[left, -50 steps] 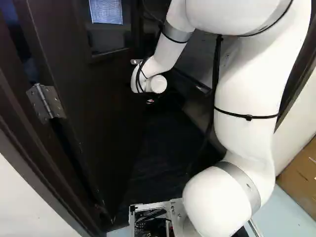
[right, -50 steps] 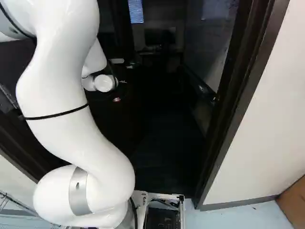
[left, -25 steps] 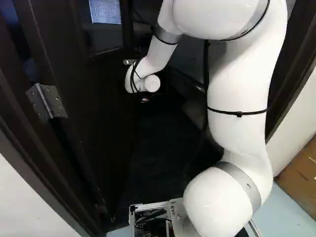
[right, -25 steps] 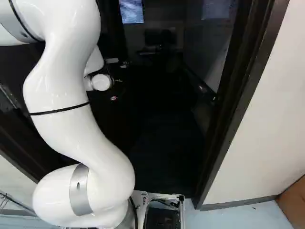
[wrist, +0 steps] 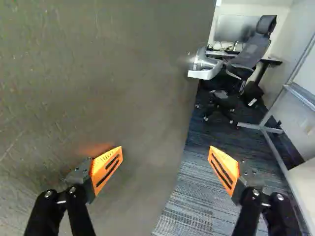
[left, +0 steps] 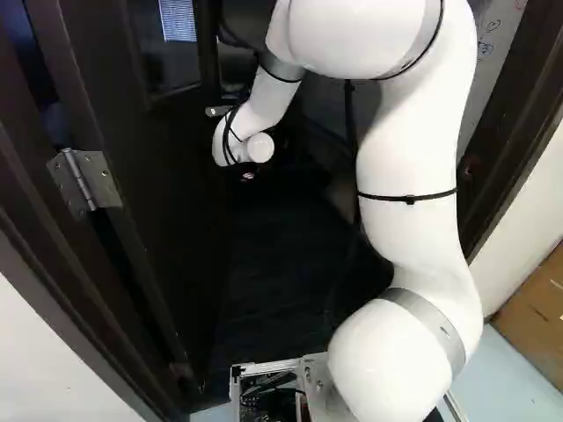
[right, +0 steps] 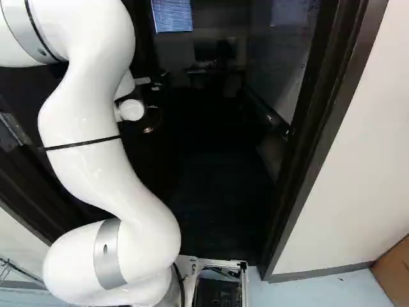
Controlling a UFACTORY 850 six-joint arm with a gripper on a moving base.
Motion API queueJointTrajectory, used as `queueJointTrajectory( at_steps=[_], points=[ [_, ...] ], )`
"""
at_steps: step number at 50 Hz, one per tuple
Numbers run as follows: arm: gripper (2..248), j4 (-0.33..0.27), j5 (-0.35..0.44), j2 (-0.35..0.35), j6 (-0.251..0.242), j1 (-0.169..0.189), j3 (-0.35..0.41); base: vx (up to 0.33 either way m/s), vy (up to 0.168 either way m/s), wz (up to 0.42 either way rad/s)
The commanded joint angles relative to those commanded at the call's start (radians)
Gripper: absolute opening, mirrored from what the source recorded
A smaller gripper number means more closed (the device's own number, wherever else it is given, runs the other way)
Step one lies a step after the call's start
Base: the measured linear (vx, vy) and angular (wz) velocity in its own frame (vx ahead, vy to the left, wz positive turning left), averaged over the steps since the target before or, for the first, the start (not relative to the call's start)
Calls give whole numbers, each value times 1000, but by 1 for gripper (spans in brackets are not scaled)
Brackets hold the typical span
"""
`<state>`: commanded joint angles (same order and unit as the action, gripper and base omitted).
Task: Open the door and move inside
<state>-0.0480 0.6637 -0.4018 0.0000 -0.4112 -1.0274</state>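
In both base views the doorway sinks into near-black shadow, swallowing detail, while the arm (right: 83, 173) and wall (right: 358, 166) shine brightly, the arm with small glints. Distant blinds (right: 172, 15) glow pale. The wrist view is brighter, with soft, hazy glare on the door (wrist: 108, 88) beside its handle (wrist: 206, 69).

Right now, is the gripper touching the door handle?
Apart. The wrist view shows it: the gripper stands open, with the handle out ahead of it and a stretch of bare door showing between them.
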Motion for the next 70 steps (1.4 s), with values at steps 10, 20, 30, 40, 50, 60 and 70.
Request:
queueJointTrajectory(
  at_steps=[10, 20, 30, 40, 50, 60, 70],
  points=[
    [247, -27, -9, -28, 0, -18, -34, 0, 0, 0],
    [247, -54, -22, -52, 0, -37, -64, 0, 0, 0],
    [247, -80, -35, -72, 0, -57, -90, 0, 0, 0],
    [247, -107, -49, -92, 0, -76, -116, 0, 0, 0],
    [247, -134, -62, -112, 0, -94, -141, 0, 0, 0],
    [247, -161, -76, -131, 0, -111, -165, 0, 0, 0],
    [247, -188, -90, -150, 0, -126, -190, 0, 0, 0]
  ],
)
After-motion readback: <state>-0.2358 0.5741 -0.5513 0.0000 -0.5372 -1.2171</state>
